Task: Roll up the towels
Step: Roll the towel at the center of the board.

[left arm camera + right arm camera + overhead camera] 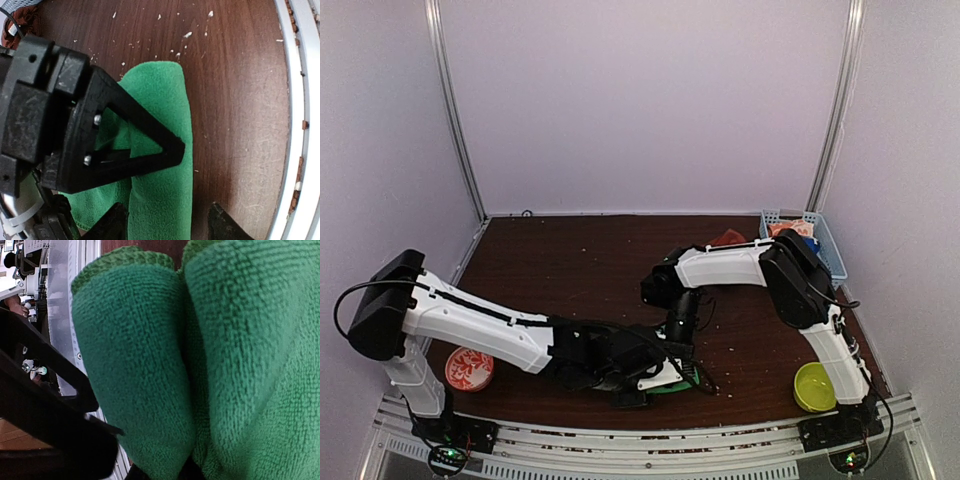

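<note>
**Q:** What lies closest to the grippers?

**A:** The green towel (165, 100). It rests on the dark wooden table (240, 75), just inside the metal rail (295, 125) at the near edge. It is partly rolled. Two plump folds lie side by side, and a flatter flap spills out on one side.

**Q:** What are the grippers doing?

**A:** Both are at the green towel. The left gripper (170, 225) hangs right over it with its jaws apart, one finger on each side of the roll. Its outer finger is clear of the cloth. The right gripper (683, 348) comes down from the towel's far side. Its jaws look pinched together on the cloth, which bunches between them.

**Q:** How should the rolling be done well?

**A:** In my judgement, the pinching gripper should hold the roll's core tight. The open one should close low on the roll and turn it over the loose flap. The edges need to stay level, or the bundle will taper. Soft terry is likely to spring open if let go too early.

**Q:** And farther from the green towel?

**A:** A red-and-white bowl (468, 368) sits well to its left, and a yellow-green bowl (813, 387) to its right. Far beyond it, at the back right, stands a blue basket (830, 250). Just beside the basket is a reddish cloth, probably the red towel (728, 238). It is too small to tell whether it is rolled.
</note>
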Robot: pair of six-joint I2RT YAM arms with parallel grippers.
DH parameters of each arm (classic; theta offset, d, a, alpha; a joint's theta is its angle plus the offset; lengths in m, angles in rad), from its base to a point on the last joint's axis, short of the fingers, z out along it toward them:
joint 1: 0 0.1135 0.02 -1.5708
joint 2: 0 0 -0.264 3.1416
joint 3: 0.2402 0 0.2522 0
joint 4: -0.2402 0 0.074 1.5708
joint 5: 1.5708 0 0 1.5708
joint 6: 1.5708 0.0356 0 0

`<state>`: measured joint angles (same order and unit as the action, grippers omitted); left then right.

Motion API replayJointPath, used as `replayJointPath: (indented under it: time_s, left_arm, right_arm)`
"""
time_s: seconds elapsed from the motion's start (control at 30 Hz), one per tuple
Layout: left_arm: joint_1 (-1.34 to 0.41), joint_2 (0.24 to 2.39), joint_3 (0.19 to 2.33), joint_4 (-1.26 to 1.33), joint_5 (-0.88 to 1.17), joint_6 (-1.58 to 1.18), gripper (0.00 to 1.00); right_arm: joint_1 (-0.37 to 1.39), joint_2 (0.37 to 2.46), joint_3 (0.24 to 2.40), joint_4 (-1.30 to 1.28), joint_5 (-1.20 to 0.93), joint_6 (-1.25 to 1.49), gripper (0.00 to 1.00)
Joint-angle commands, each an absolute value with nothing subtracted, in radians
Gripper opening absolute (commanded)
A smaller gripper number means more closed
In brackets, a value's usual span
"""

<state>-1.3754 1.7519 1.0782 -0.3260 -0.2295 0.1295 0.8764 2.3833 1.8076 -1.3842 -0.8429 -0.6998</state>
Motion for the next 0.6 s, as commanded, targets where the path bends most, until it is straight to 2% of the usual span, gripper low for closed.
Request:
replayJointPath:
  time_s: [0.0, 0.1, 0.17, 0.37, 0.43, 0.57]
  left_arm:
    - [-1.371, 1.814, 1.136, -0.306, -0.277, 0.163, 0.56]
    - [-1.371, 1.854, 1.141, -0.305, -0.298, 0.166, 0.55]
    - [-1.371, 1.862, 1.129, -0.286, -0.294, 0.165, 0.5]
    - [-1.371, 1.889, 1.128, -0.284, -0.283, 0.151, 0.26]
    - [-1.371, 1.888, 1.13, -0.293, -0.273, 0.148, 0.19]
    - [-1.37, 1.866, 1.143, -0.328, -0.219, 0.145, 0.1]
  right_arm:
    - [0.884, 2.461, 1.752, -1.294, -0.691, -0.696, 0.06]
    - [0.884, 2.458, 1.75, -1.293, -0.693, -0.698, 0.06]
    - [0.884, 2.456, 1.749, -1.292, -0.695, -0.699, 0.06]
    - [0.883, 2.438, 1.751, -1.298, -0.714, -0.713, 0.09]
    - [0.882, 2.402, 1.759, -1.337, -0.741, -0.745, 0.15]
    - [0.867, 2.249, 1.781, -1.358, -0.778, -0.782, 0.36]
